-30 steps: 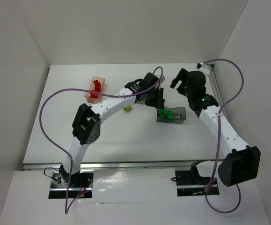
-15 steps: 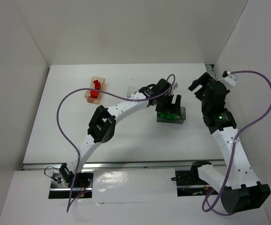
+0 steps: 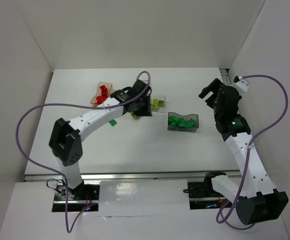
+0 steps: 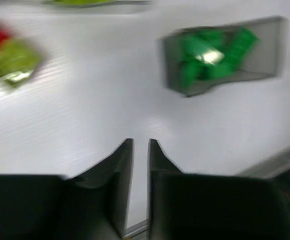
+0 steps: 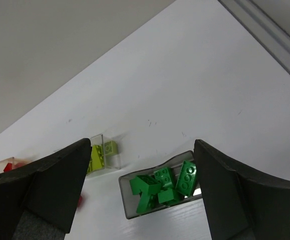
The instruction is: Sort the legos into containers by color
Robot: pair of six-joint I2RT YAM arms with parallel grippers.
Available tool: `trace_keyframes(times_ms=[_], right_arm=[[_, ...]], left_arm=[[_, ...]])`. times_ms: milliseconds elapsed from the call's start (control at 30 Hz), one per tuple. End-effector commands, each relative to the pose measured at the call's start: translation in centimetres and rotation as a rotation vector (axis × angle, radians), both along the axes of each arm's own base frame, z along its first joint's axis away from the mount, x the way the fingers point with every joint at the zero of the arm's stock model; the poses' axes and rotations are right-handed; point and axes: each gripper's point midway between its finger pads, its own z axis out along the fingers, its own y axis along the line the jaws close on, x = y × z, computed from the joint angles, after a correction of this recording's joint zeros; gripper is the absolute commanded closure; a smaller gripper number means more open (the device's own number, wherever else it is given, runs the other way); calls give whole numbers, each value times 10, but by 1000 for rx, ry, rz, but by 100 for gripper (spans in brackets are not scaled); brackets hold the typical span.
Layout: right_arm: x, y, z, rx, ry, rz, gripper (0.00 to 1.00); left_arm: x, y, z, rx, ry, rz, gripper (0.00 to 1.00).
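From above, we see the left gripper [image 3: 143, 107] well above the table [image 3: 134, 145], with the clear tub [image 3: 161, 98] and its yellow-green bricks [image 3: 156, 103] just beside it on the right. The orange tub [image 3: 108, 86] with its red bricks [image 3: 103, 92] sits behind it on the left. That view hides the jaws. Only the left wrist camera shows them, drawn almost together with a thin slit between them and nothing in it. The same blurred view puts the smoky tub [image 4: 270, 50], packed with green bricks [image 4: 210, 55], ahead and to the right of the fingers. A lone yellow-green brick [image 4: 14, 61] lies ahead to the left, next to a red smear we cannot identify. The overhead camera alone catches a lone green brick [image 3: 112, 122] on the table beside the left forearm, well apart from every tub. The right gripper [image 5: 142, 150] hangs high with its fingers [image 5: 59, 185] spread wide, holding nothing. Its own camera frames the smoky tub and the clear tub between the two fingers, far below. The overhead view places that gripper off to the right of the smoky tub.
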Motion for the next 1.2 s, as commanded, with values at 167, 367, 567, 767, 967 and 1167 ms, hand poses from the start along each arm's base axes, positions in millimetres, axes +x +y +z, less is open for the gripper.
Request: trace_keyframes(times_ms=[167, 367, 567, 767, 967, 1167], right_arm=[[22, 28, -25, 49, 50, 146, 9], [26, 36, -30, 62, 61, 185, 9], [26, 41, -33, 65, 71, 202, 7], [29, 45, -37, 80, 72, 218, 7], [28, 45, -41, 80, 81, 218, 7], [26, 43, -30, 78, 50, 210, 7]], left_arm=[[2, 194, -70, 181, 178, 657, 0], [27, 226, -88, 196, 225, 809, 3], [46, 239, -118, 226, 291, 862, 15], [51, 240, -138, 241, 326, 866, 28], [48, 240, -148, 246, 363, 838, 74], [44, 194, -96, 236, 202, 667, 80]])
